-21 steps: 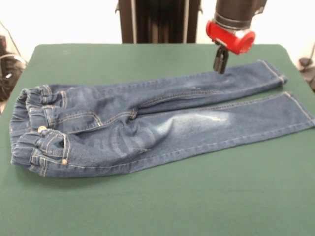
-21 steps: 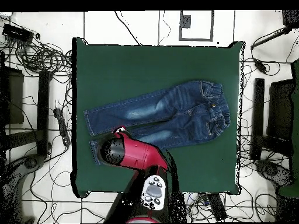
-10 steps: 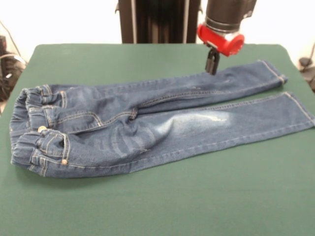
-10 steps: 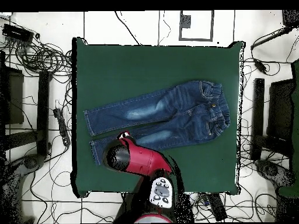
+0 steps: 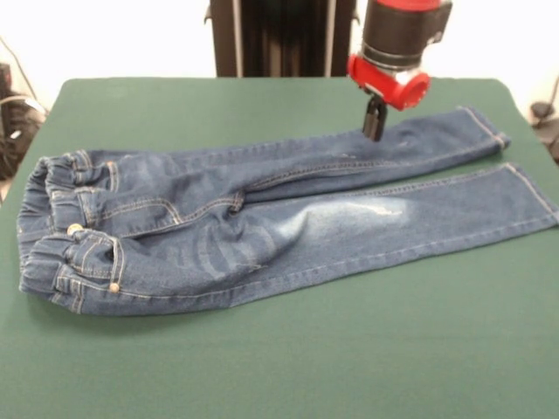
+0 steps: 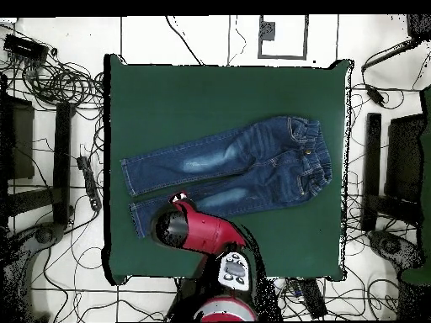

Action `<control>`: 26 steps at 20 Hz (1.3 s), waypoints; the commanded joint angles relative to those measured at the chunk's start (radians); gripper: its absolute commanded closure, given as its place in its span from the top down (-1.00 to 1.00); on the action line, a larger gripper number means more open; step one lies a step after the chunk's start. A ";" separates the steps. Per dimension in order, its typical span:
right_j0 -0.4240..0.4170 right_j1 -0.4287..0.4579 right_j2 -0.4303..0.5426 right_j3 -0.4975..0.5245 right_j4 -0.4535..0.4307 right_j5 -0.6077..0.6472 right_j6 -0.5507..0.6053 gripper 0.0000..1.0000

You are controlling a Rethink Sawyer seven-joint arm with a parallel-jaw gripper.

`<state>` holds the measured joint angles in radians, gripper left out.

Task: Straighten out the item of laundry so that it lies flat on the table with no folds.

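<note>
The small blue jeans [image 5: 262, 218] lie spread on the green table [image 5: 262, 375]. Their waistband is at the left and both legs run to the right, slightly apart at the cuffs. Some creases show around the crotch and the faded thigh patch. My gripper [image 5: 374, 127] hangs from the red wrist over the far leg, near its upper edge, with its dark fingers together and nothing visibly between them. In the overhead view the jeans [image 6: 244, 164] lie mid-table [image 6: 210, 84], and the red arm [image 6: 198, 231] covers part of the lower leg, hiding the fingertips.
Cables and dark equipment [image 6: 50, 76] crowd the floor on both sides of the table. Green cloth stretches wide in front of the jeans [image 5: 367, 349] and behind the waistband [image 5: 175, 105].
The gripper has drifted left along the far leg in the front view, staying just above it. The jeans have not moved.
</note>
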<state>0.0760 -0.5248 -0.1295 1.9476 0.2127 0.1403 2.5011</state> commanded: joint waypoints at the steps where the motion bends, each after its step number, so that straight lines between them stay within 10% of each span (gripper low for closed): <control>1: -0.030 0.088 0.106 -0.015 -0.048 -0.008 0.037 -1.00; 15: -0.146 0.262 0.147 -0.149 -0.156 -0.087 0.009 -1.00; 26: -0.080 0.162 0.113 -0.014 -0.125 -0.050 0.138 -1.00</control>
<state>-0.0434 -0.4401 -0.0697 1.9228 0.0561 0.1387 2.5011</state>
